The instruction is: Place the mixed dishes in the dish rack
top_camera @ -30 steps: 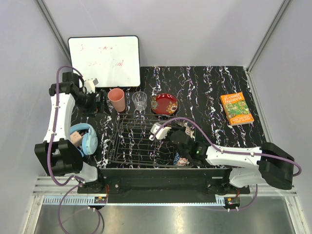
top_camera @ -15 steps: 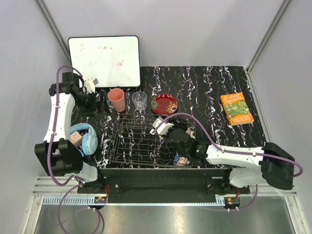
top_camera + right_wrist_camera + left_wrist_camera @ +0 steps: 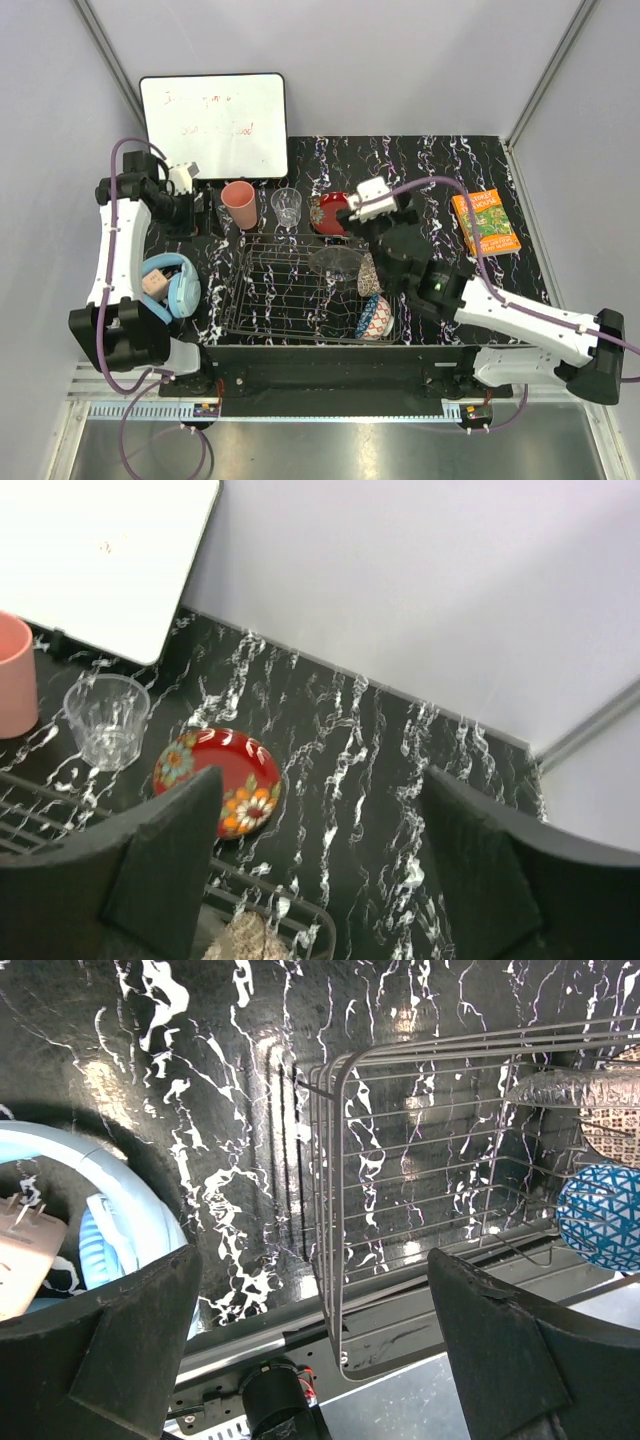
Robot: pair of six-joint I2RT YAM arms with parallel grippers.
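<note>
Black, white-veined table [image 3: 440,170] is boxed in by pale walls, with the rack [image 3: 270,290] set at its near middle. Three bowls are already stood in the rack's right end: a glass bowl [image 3: 335,262], a speckled bowl [image 3: 368,273] and a blue bowl [image 3: 375,318]. Left outside, in a row just behind the rack, are the cup [image 3: 238,203], the tumbler [image 3: 286,207] and the plate [image 3: 215,780].

The right gripper [image 3: 320,790] is held over the plate's right side, fingers spread wide with nothing between them. The left gripper [image 3: 312,1280] is likewise spread and empty, at the far left beside the cup.

The plate is judged stiff, glossy and probably slippery. As it lies flat, its rim would have to be pinched from one side. The tumbler is judged light and breakable, best taken across its wall.

The rack's far wire edge is close to the plate and could be snagged, and the tumbler is near on the plate's left. The whiteboard [image 3: 212,125], headphones [image 3: 180,285] and book [image 3: 485,222] are well clear of the plate
</note>
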